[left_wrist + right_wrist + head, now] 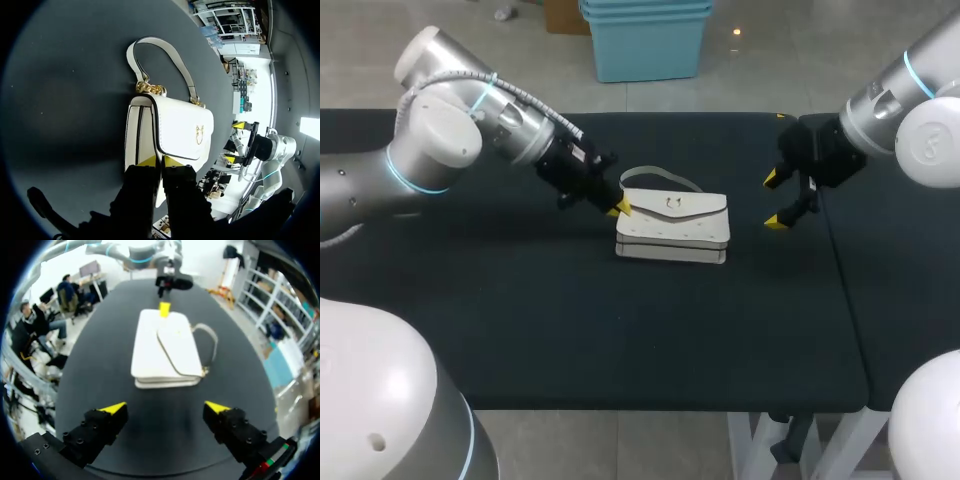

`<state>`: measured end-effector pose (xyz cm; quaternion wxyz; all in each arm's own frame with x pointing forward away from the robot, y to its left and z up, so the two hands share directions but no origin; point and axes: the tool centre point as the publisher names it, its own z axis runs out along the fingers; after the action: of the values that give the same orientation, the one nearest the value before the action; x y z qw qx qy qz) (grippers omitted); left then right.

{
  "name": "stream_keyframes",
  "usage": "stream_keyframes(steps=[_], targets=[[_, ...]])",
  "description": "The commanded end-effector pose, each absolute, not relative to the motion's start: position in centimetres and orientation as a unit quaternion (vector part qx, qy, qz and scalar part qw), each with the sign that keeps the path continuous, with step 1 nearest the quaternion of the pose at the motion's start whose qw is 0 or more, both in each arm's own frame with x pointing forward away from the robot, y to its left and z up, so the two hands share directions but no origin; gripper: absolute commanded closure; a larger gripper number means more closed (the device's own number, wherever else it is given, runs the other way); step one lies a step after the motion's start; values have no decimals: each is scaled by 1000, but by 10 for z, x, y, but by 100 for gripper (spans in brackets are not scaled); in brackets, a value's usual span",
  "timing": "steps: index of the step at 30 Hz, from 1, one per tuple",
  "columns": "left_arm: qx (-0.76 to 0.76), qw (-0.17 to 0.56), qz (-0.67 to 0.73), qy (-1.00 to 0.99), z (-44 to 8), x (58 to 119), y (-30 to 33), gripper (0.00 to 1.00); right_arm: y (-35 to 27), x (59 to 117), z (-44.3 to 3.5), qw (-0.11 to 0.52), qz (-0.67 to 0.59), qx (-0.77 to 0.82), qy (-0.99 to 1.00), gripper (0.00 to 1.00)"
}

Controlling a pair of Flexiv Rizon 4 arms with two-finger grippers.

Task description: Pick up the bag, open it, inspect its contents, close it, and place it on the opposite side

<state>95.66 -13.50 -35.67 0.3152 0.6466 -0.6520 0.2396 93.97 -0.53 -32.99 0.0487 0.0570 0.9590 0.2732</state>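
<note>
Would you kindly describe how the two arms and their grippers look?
The left arm and right arm have rounded silver-white links with glowing cyan rings at the joints. A ribbed pale cable runs along the left one. The left gripper and right gripper are black and blocky, their fingers ending in bright yellow tips.
</note>
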Motion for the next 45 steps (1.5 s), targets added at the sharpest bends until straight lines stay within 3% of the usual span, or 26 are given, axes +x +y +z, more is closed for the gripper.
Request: stream_keyframes(steps=[1, 3, 4, 9, 10, 11, 33, 45], targets=[[639, 332, 230, -655, -359, 965, -136, 100, -5, 940, -330, 48, 274, 57, 959, 0], [638, 335, 228, -654, -357, 967, -135, 100, -5, 940, -330, 48, 274, 57, 959, 0], [636, 342, 225, -654, -355, 967, -134, 95, -5, 940, -330, 48, 274, 57, 959, 0], [634, 341, 219, -659, -346, 962, -122, 12, -5, 940, -330, 48, 274, 57, 959, 0], [634, 340, 219, -660, -343, 961, -119, 3, -5, 940, -330, 48, 274, 57, 959, 0], [633, 339, 220, -660, -341, 960, -116, 0, -5, 940, -330, 48, 274, 57, 959, 0], [559, 329, 153, -746, -277, 957, -63, 0, 33, 935, -279, 128, 171, 38, 976, 0], [477, 265, 91, -833, -252, 967, -43, 0, 64, 922, -275, 171, 84, 23, 981, 0]])
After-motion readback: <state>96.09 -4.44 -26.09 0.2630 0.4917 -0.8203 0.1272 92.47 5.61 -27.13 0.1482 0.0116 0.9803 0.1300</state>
